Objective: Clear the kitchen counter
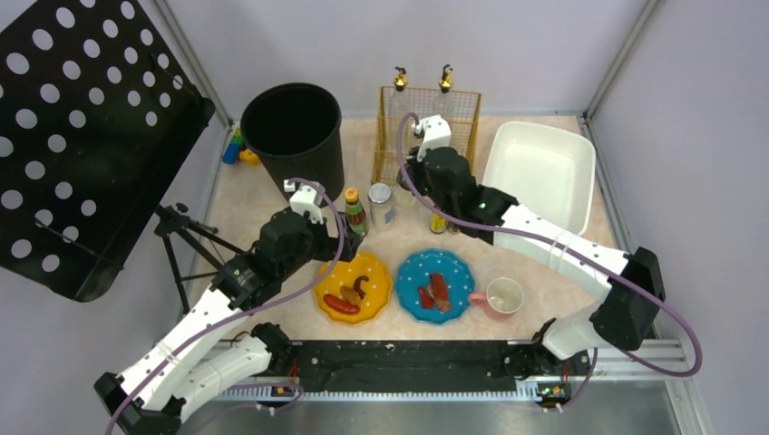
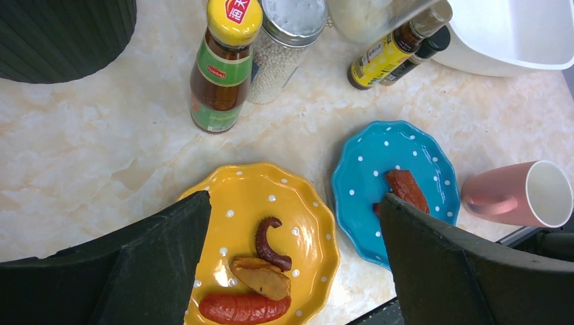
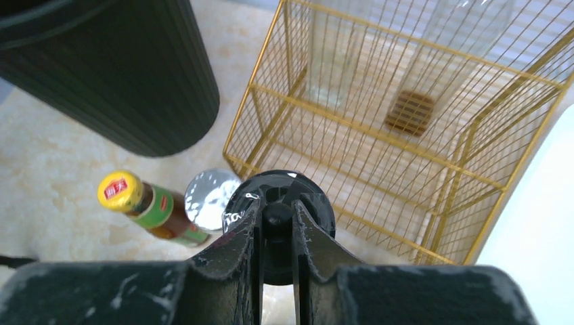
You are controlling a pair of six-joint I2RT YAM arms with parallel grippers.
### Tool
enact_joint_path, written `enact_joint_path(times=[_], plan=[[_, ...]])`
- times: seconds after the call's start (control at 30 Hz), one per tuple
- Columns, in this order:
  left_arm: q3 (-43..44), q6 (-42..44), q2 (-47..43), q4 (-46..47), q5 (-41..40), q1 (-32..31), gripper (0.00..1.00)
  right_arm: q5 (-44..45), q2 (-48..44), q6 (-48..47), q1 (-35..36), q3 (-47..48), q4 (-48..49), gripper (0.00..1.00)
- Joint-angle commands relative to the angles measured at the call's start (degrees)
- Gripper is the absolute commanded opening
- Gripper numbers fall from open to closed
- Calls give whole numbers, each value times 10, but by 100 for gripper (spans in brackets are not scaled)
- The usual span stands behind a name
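**Right pincer clamped on a bottle cap, left spread over the plates**

Your right gripper (image 3: 276, 211) has its fingers pinched tight on the top of a black-capped bottle (image 3: 315, 203). It sits just in front of the gold wire basket (image 3: 406, 128). From the wrist view only the cap shows, so you can't tell what's in the bottle.

Your left gripper (image 2: 294, 203) hangs with its fingers wide apart above the yellow plate (image 2: 250, 177), gripping nothing.

The kitchen counter (image 1: 399, 246) is the beige marbled top filling the middle of the overhead view.
- **Back of the counter:** the black bin (image 1: 292, 136) is back left, the basket back centre and the white tub (image 1: 540, 172) back right.
- **Near the bin:** a sauce bottle with a yellow cap (image 2: 223, 68) and a silver-lidded jar (image 2: 288, 47) stand upright, side by side.
- **Front of the counter:** the yellow plate carries a sausage, a brown slice and a dark curled piece. The blue plate (image 2: 359, 176) just beside it holds reddish-brown pieces. The pink mug (image 2: 514, 196) is to the right of the blue plate.
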Motion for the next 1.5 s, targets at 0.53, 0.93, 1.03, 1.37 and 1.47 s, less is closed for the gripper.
enact_joint_path(times=[0.53, 0.93, 1.03, 1.37, 1.47], plan=[[2, 3, -9, 15, 8, 0, 99, -18, 45, -5, -110, 220, 26, 0], [-6, 1, -4, 26, 15, 0, 99, -37, 126, -1, -125, 246, 84, 0], [-7, 0, 2, 28, 20, 0, 99, -36, 144, -8, -125, 255, 99, 0], [-11, 0, 11, 36, 30, 0, 99, -44, 191, -13, -132, 278, 126, 0], [-9, 0, 17, 39, 36, 0, 99, -50, 206, -9, -134, 287, 131, 0]])
